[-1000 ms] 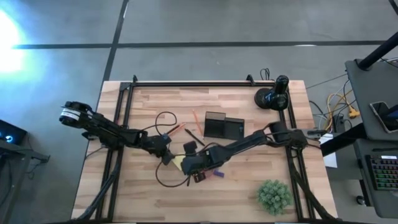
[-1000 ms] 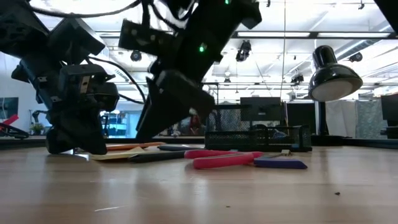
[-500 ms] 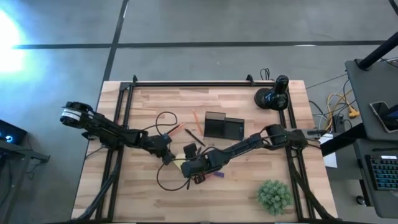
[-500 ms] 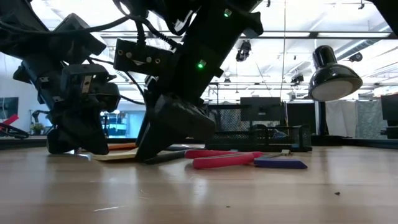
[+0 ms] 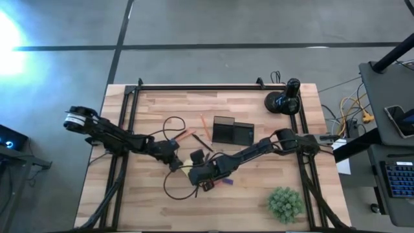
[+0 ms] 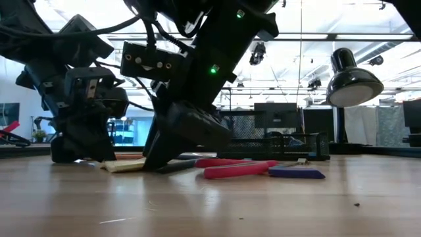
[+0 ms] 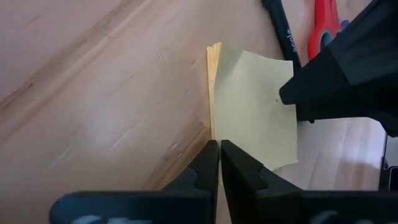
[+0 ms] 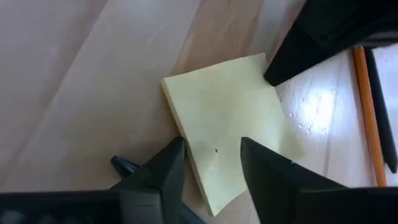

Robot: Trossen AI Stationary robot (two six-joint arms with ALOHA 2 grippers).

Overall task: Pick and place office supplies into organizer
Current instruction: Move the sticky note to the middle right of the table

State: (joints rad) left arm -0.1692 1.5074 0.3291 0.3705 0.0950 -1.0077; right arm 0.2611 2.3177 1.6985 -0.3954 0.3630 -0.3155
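The square yellow sticky-note pad (image 7: 255, 106) (image 8: 227, 118) lies flat on the wooden table, between my two grippers. My left gripper (image 7: 219, 148) (image 5: 173, 162) is shut at the pad's left side. My right gripper (image 8: 211, 152) (image 5: 194, 173) stands open over the pad's opposite side, slanting down. Red-handled scissors (image 6: 237, 168) and a small blue piece (image 6: 296, 173) lie to the right of the pad. Thin pens (image 5: 200, 139) lie between the pad and the black organizer (image 5: 233, 131). My left gripper sets its shut fingertips (image 7: 211, 152) against the pad's edge near one corner (image 7: 214, 134), slanting down from the table's left. The pad lies flat on the table. My right gripper has one fingertip (image 8: 249, 149) on the pad's top face (image 8: 233, 134) and the other (image 8: 176, 149) at its side edge, coming slanting from the right. No pinch shows.
A black desk lamp (image 5: 284, 98) stands at the far right corner and a green plant (image 5: 285, 203) at the near right. A black cable loop (image 5: 171, 123) lies beyond the left gripper. An orange pencil (image 8: 367, 106) lies past the pad.
My right gripper has come down onto the table at the pad and shifted slightly toward the left gripper. My left gripper has stayed put at the pad's edge.
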